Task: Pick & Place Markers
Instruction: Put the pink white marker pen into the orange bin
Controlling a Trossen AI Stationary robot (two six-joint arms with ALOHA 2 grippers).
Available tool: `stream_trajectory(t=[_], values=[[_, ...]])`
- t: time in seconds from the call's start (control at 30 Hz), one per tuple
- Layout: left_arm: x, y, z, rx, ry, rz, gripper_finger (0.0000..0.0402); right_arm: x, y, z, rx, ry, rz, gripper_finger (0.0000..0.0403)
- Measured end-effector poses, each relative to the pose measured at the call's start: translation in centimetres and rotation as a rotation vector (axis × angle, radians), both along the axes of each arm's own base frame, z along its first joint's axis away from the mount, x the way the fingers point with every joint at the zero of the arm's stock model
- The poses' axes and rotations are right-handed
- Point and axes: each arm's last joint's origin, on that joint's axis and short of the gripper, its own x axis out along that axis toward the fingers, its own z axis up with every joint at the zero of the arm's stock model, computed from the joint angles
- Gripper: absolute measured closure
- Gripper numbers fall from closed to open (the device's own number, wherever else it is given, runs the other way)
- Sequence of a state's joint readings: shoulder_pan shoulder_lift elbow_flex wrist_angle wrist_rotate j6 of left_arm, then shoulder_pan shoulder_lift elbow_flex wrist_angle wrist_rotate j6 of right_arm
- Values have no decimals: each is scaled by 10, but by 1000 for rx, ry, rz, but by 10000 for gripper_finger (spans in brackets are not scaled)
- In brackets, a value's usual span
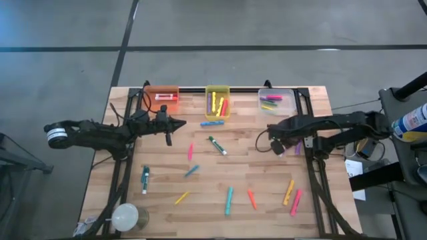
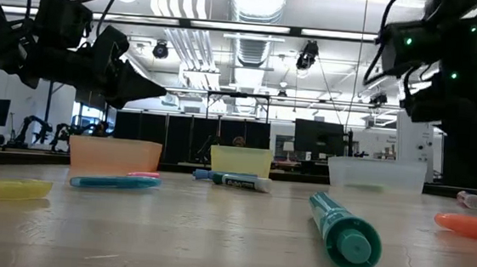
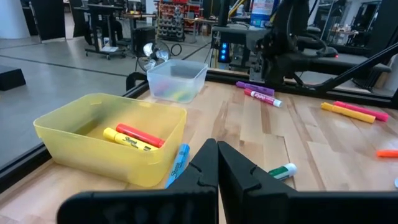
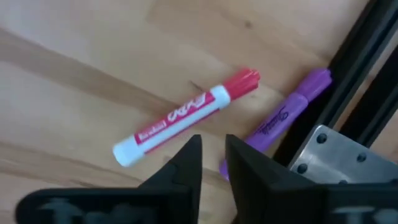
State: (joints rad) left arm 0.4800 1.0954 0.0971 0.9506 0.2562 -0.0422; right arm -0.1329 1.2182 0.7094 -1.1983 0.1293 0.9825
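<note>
Several markers lie loose on the wooden table: a blue one [image 1: 212, 123], a green-and-white one [image 1: 217, 145], a teal one [image 1: 229, 200], an orange one [image 1: 251, 199] and more. A red-capped white marker [image 4: 186, 118] and a purple marker [image 4: 289, 115] lie flat beside the right frame rail. My right gripper [image 4: 212, 144] hangs just above these two, fingers a narrow gap apart, holding nothing; the high view shows my right gripper [image 1: 275, 147]. My left gripper [image 1: 180, 123] is shut and empty, held in the air near the yellow bin [image 3: 93, 134], which holds red and yellow markers.
Three bins stand along the far edge: orange [image 1: 162, 99], yellow [image 1: 217, 101] and clear [image 1: 277, 101], each holding markers. A black frame rail [image 4: 360, 68] runs close beside the purple marker. A white round object [image 1: 125, 217] sits at the near left corner.
</note>
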Motion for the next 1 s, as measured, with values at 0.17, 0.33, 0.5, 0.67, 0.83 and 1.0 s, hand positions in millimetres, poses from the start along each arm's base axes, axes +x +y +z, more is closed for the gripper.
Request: stream_trajectory(t=[0.17, 0.33, 0.5, 0.67, 0.83, 1.0], values=[[0, 0, 0, 0, 1, 0, 401, 7, 0, -18, 60, 162, 89, 305], [0, 0, 0, 0, 1, 0, 401, 11, 2, -37, 103, 367, 196, 340], [0, 0, 0, 3, 2, 0, 401, 16, 4, -54, 134, 484, 262, 390], [0, 0, 0, 3, 3, 0, 401, 17, 4, -69, 165, 577, 280, 394], [0, 0, 0, 3, 3, 0, 401, 18, 4, -76, 180, 609, 294, 394], [0, 0, 0, 3, 3, 0, 401, 21, 3, -73, 152, 544, 298, 394]])
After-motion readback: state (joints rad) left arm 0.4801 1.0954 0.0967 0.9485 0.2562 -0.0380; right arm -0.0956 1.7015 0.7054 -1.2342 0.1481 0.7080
